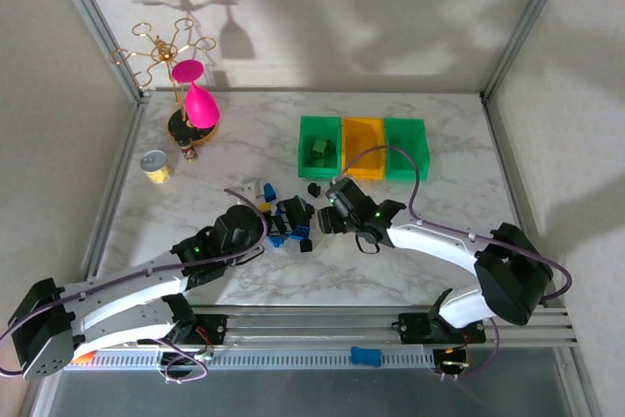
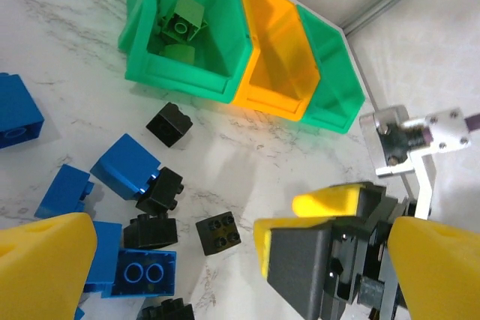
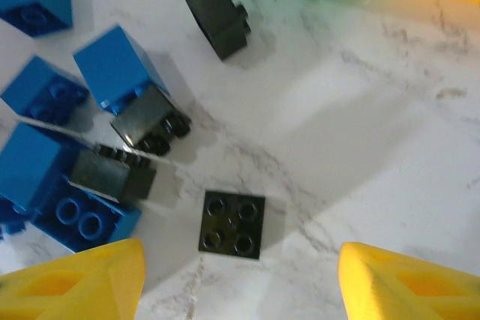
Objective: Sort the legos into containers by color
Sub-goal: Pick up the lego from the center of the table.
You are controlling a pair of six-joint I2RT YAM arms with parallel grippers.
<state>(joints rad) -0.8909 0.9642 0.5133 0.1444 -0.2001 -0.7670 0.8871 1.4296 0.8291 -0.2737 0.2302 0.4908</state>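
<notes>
Behind the legos [image 2: 126, 166] stand three containers [image 2: 274, 50], leftmost holding maybe three.

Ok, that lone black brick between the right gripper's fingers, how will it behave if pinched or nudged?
The black brick looks like hard glossy plastic, so probably rigid and slightly slippery. It lies flat on the marble table, so a nudge should slide it, not roll it. Being tiny, it's likely light and could skid away.

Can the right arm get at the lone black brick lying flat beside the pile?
Probably yes. The right gripper hangs open close above the black brick, with bare table on its right. The neighbouring legos sit near on its left but apart.
</notes>
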